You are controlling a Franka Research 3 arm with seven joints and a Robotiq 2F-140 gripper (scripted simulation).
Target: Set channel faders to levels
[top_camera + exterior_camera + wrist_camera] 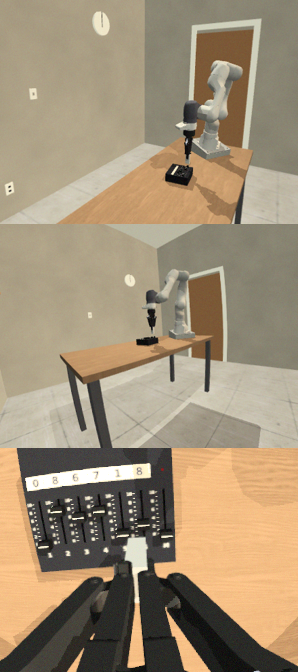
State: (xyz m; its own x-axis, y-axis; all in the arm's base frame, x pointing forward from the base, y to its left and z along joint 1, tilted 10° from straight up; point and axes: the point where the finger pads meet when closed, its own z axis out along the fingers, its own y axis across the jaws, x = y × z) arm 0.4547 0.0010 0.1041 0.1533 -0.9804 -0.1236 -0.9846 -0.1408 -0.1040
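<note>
While the desk (100, 498) sits flat near the arm-side end of the wooden surface (142, 200), the gripper (136, 552) hangs just above its near edge, jaws fully closed on nothing. The pale fingertips press together into a single blunt pusher, which lies below the fader rows, roughly in line with the gap between the fifth and sixth slots.

Handling, as a judgement: the desk is a small, rigid, probably light box. A hard sideways shove on a cap could slide or tip it, so pushes should run along the slot only. The caps are small and stiff and look too narrow to pinch reliably. Nudging a cap's end face with the closed tips is the better contact.

Count: one desk, one strip of tape (87, 476), seven faders (100, 520). The tape appears to carry six digits, legible in the wrist view, so six faders would be channels and the rightmost one (166, 535), below a small red dot, the master. Cap positions differ: three sit high, the others lower.
</note>
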